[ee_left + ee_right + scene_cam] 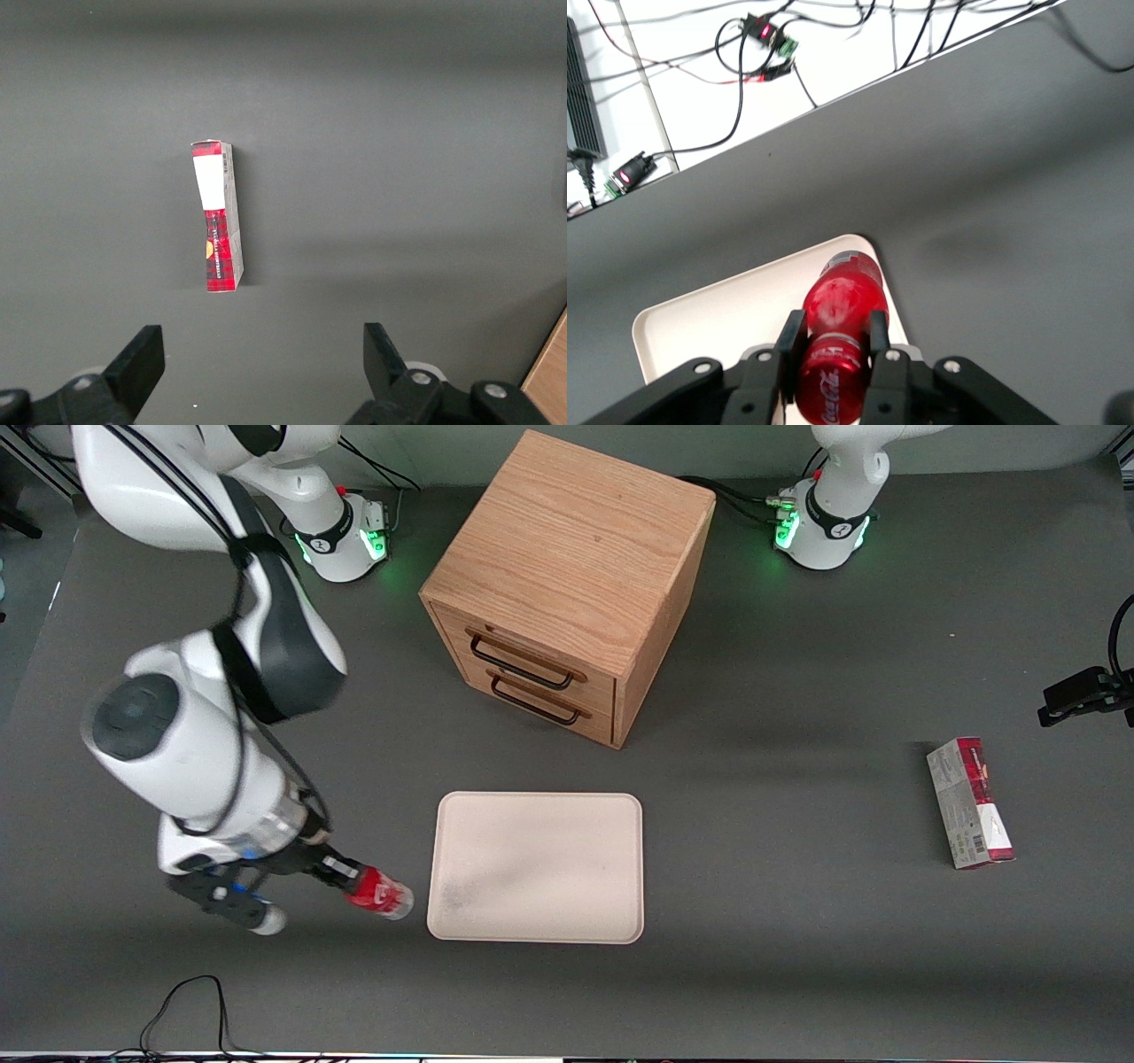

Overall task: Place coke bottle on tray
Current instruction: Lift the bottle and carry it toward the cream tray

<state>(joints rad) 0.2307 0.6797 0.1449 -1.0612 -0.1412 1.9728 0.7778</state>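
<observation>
Coke bottle (pixel 837 341) in end effector (pixel 833 350), seemingly over tray (pixel 709 314).

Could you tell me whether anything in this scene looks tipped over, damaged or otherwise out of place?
Nothing stands out. The gripper holds the coke bottle tilted, beside the tray, which is part of the carry. The carton box lies flat and intact toward the parked arm's end; the drawer cabinet is closed.

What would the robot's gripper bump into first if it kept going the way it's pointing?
Probably the tray. The gripper, shut on the coke bottle, points toward it, and the bottle's end would lead. Its height above the table is unclear, so it might pass over the rim.
</observation>
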